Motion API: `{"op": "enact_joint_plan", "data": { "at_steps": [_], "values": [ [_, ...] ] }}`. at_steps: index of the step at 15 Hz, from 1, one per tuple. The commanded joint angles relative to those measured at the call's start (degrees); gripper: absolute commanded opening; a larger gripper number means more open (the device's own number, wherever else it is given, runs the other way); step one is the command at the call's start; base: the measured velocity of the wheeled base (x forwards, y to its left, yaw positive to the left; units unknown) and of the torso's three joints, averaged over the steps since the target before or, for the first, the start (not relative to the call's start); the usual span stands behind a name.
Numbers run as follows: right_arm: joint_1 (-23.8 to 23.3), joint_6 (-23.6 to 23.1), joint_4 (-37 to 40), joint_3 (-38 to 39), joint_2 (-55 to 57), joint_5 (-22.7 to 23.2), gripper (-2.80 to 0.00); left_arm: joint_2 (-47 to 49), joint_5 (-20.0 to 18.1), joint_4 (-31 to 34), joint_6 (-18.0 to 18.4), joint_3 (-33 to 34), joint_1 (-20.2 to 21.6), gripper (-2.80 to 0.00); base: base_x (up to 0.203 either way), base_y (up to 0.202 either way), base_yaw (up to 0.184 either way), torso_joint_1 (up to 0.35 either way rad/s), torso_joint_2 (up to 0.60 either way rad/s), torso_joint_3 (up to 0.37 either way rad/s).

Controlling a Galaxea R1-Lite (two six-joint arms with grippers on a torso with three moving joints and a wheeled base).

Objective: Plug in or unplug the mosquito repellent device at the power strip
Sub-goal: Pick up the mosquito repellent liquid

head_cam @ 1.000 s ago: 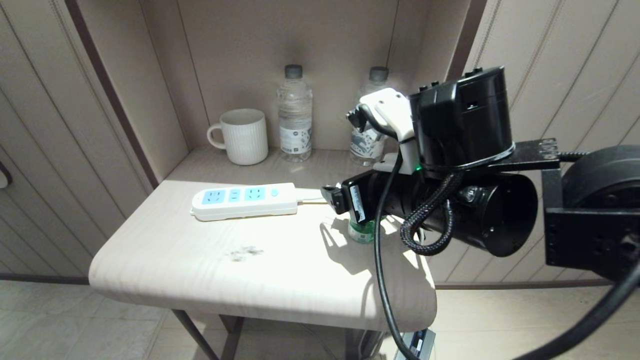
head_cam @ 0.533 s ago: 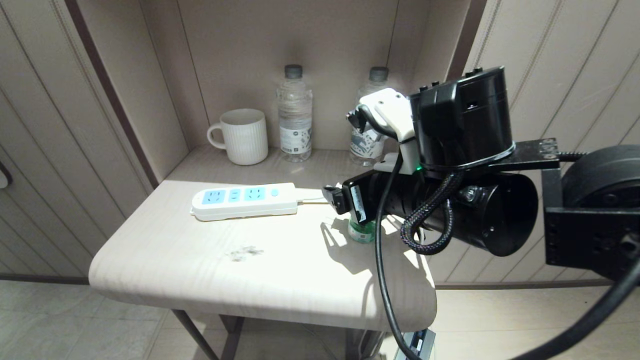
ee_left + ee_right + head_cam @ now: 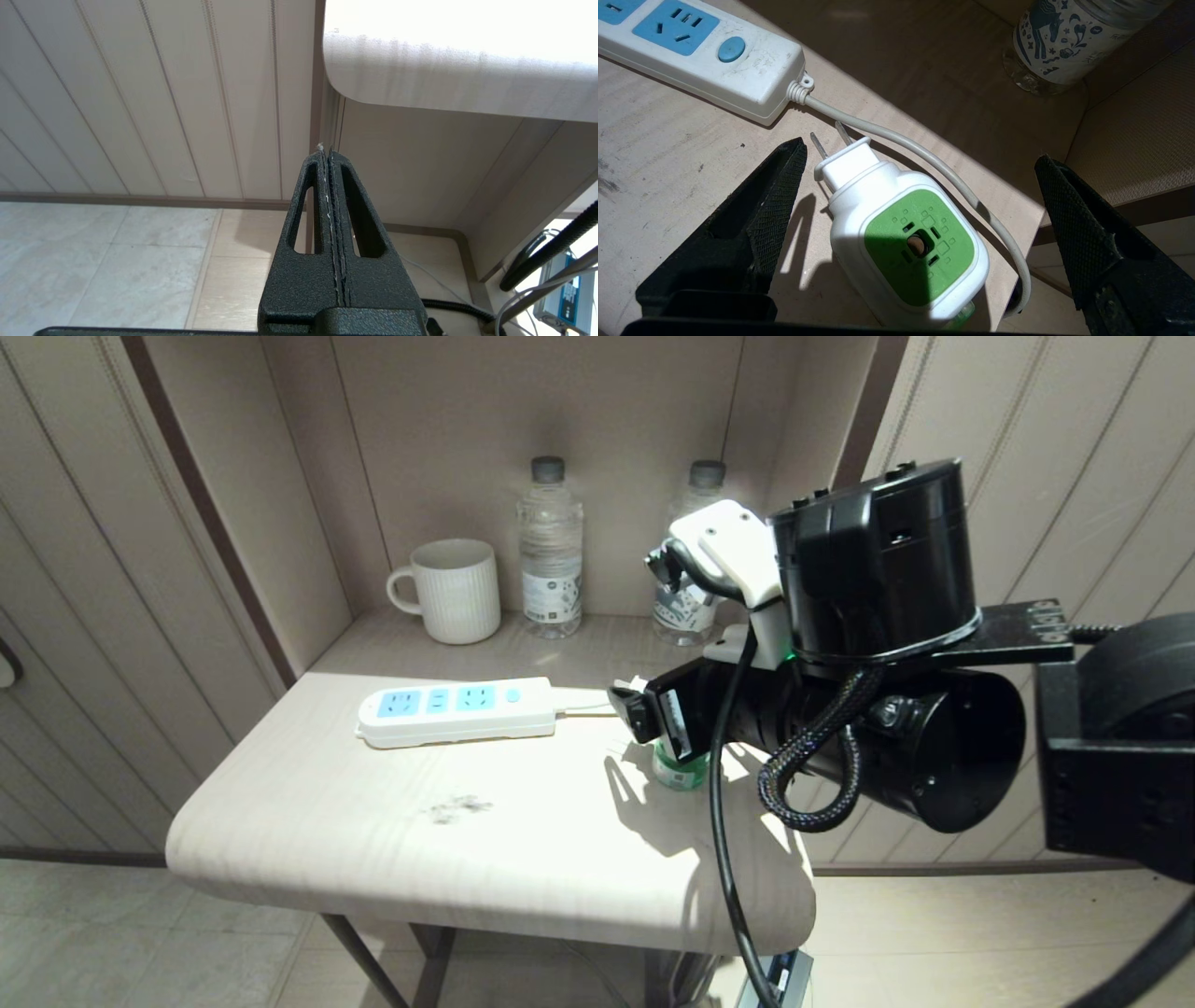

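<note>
The mosquito repellent device [image 3: 906,242] stands upright on the table near its right edge, unplugged. Its white head with a green top faces up and its two metal prongs point toward the power strip [image 3: 705,60]. In the head view only the device's green bottle [image 3: 679,773] shows under my right arm. My right gripper [image 3: 920,154] hovers open just above the device, one finger on each side, touching nothing. The white power strip [image 3: 457,709] lies to the left with its blue sockets free. My left gripper [image 3: 325,151] is parked shut below the table edge.
The strip's white cord [image 3: 952,177] curves past the device and drops over the table's right edge. A white mug [image 3: 455,590] and two water bottles [image 3: 551,546] [image 3: 693,607] stand at the back of the alcove. Wall panels close in both sides.
In the head view my right arm has edged slightly to the right. The device, the power strip and the left arm have stayed where they were.
</note>
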Motion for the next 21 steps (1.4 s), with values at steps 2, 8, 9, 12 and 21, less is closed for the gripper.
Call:
{"op": "enact_joint_plan", "data": {
  "at_steps": [2, 8, 9, 12, 21],
  "values": [
    [0.15, -0.01, -0.12, -0.26, 0.06, -0.17, 0.00, 0.06, 0.00, -0.01, 0.02, 0.01, 0.02, -2.80, 0.000, 0.000, 0.000, 0.000, 0.00, 0.000],
    [0.23, -0.01, 0.13, 0.10, -0.30, -0.17, 0.00, 0.06, 0.00, -0.01, 0.02, 0.01, 0.02, -2.80, 0.000, 0.000, 0.000, 0.000, 0.00, 0.000],
    [0.24, -0.01, 0.23, 0.18, -0.30, -0.08, 0.00, 0.06, 0.00, -0.01, 0.02, 0.01, 0.02, -2.80, 0.000, 0.000, 0.000, 0.000, 0.00, 0.000],
    [1.12, -0.32, 0.32, 0.53, -0.16, -0.17, 0.00, 0.06, 0.00, -0.01, 0.02, 0.01, 0.02, -2.80, 0.000, 0.000, 0.000, 0.000, 0.00, 0.000],
    [0.59, -2.87, 0.32, -0.70, 0.58, -0.35, 0.00, 0.06, 0.00, -0.01, 0.02, 0.01, 0.02, -2.80, 0.000, 0.000, 0.000, 0.000, 0.00, 0.000]
  ]
}}
